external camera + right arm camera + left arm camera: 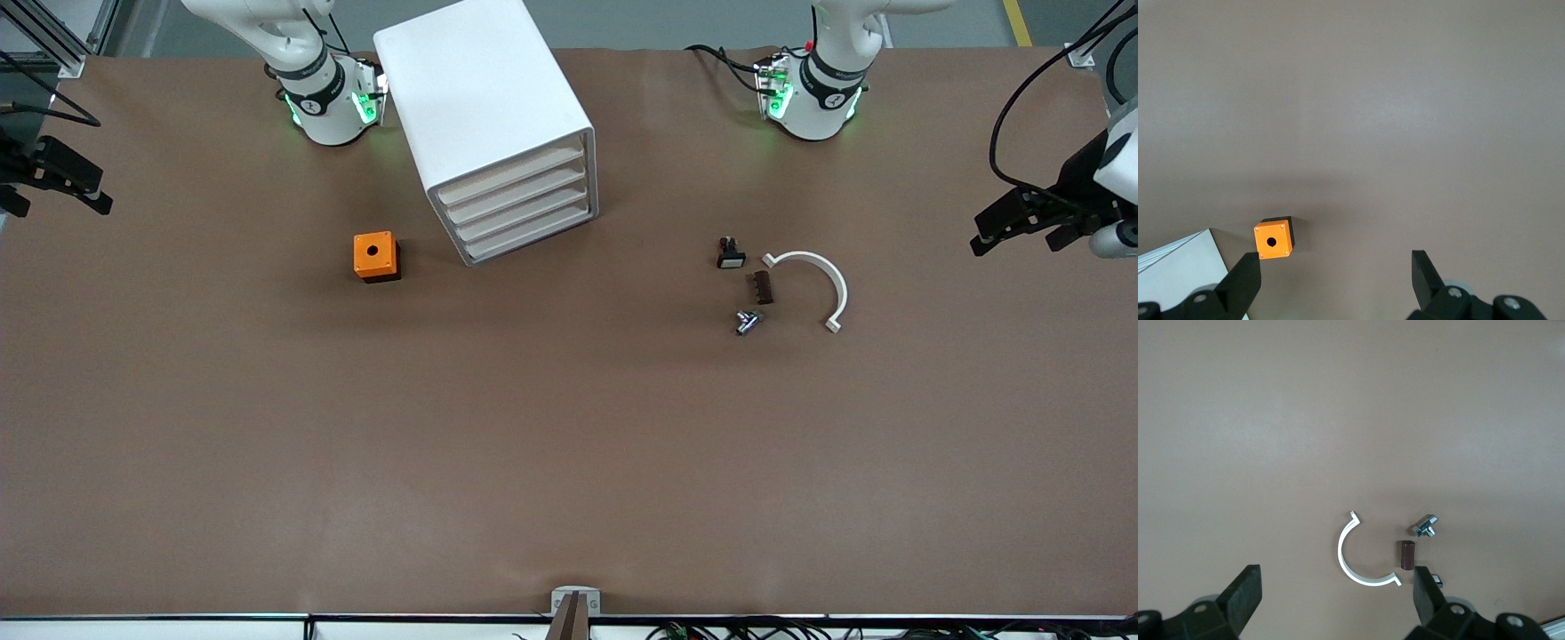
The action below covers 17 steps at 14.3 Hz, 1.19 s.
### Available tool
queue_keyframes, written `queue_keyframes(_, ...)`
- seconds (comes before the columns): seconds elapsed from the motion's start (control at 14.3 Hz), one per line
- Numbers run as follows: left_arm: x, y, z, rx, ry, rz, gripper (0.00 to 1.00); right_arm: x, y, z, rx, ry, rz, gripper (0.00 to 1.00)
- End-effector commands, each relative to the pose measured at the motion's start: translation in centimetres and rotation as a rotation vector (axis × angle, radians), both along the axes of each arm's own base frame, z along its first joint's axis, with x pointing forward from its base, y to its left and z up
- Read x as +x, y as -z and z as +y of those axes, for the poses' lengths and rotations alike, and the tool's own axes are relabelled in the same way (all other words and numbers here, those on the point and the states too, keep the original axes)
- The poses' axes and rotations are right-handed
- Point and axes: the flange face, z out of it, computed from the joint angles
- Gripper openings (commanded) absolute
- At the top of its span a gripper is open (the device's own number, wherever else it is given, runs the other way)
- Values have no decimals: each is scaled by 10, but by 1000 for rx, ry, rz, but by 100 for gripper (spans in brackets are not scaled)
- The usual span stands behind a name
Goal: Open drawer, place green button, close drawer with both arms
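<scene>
White drawers (520, 209) sit shut, well apart from the jaws. The left gripper (1022, 218) and right gripper (55, 182) wait over the counter (569, 444) ends, wide open, empty.

The bench (569, 444) carries two groups of items. Toward the right arm's end stands the drawer cabinet (489, 124), between the two arm bases, its four drawer fronts (520, 209) shut and turned toward the front camera; the box with a hole (375, 256) lies beside it, nearer the right arm's end and slightly nearer the camera. Toward the left arm's end lies a cluster: the switch part (730, 254) farthest from the camera, the ridged block (761, 287) just nearer, the metal fitting (747, 322) nearest, and the curved clamp (813, 286) beside all three, toward the left arm's end.
</scene>
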Motion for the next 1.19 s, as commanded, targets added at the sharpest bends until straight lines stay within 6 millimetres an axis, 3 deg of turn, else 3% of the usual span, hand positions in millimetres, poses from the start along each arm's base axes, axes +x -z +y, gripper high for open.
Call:
queue_keyframes(0.0,12,-4,-11,-1,27,2,100,-8,-2,-2,-12,-14,-10,100)
queue_keyframes(0.28,28,-12,-27,19,53,26,100,-11,-6,-3,-12,-36,-13,100)
queue_keyframes(0.49,23,-16,-26,20,51,43,100,-15,-2,-2,-1,-35,-2,100)
queue_keyframes(0.7,20,-15,-38,18,56,57,100,-22,-1,-2,21,-18,-5,100)
queue_keyframes(1.12,20,-16,-38,9,53,56,100,-23,0,-5,30,-11,6,100)
